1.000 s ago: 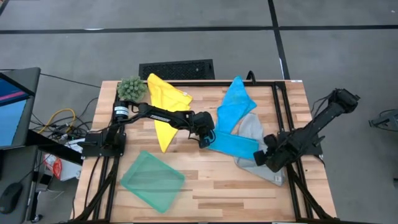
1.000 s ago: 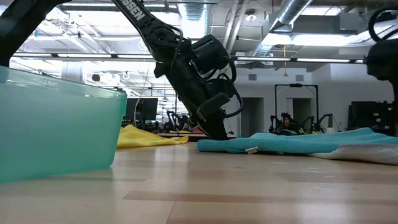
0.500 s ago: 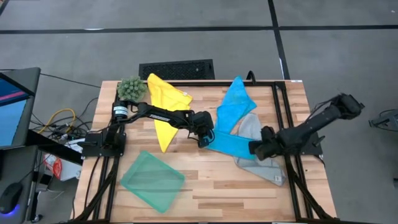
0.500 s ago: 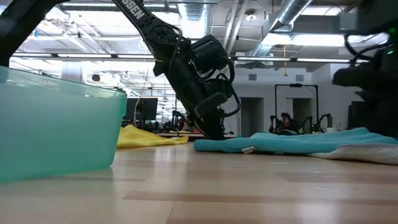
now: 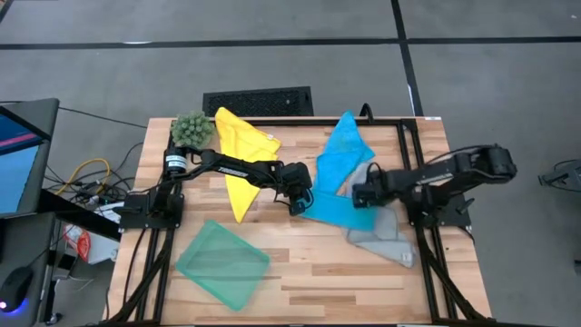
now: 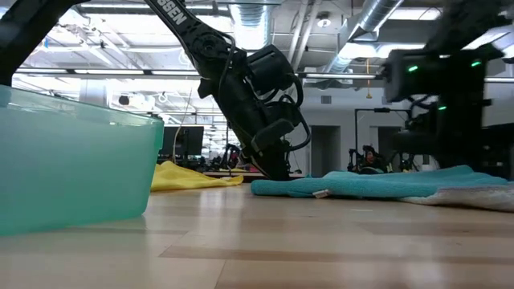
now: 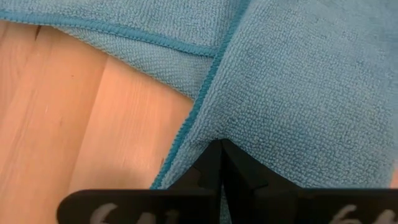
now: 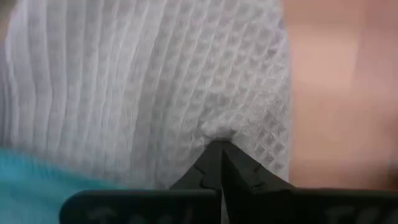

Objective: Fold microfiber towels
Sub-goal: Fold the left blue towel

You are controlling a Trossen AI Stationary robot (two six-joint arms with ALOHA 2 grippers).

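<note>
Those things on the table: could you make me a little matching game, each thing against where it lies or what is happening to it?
Things:
1. yellow towel
2. teal green bin
3. blue towel
4. grey towel

States:
a. pinched by the right gripper
b. lying alone near the table's front left corner
c. pinched by the left gripper
d. spread beside the green plant ball

Pairs: 1-d, 2-b, 3-c, 4-a

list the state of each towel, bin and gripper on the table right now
yellow towel: loosely folded, untouched
teal bin: standing on the table
upper blue towel: rumpled, overlapping the lower one
lower blue towel: pinched at its corner
grey towel: rumpled, pinched
left gripper: shut on lower blue towel
right gripper: shut on grey towel
</note>
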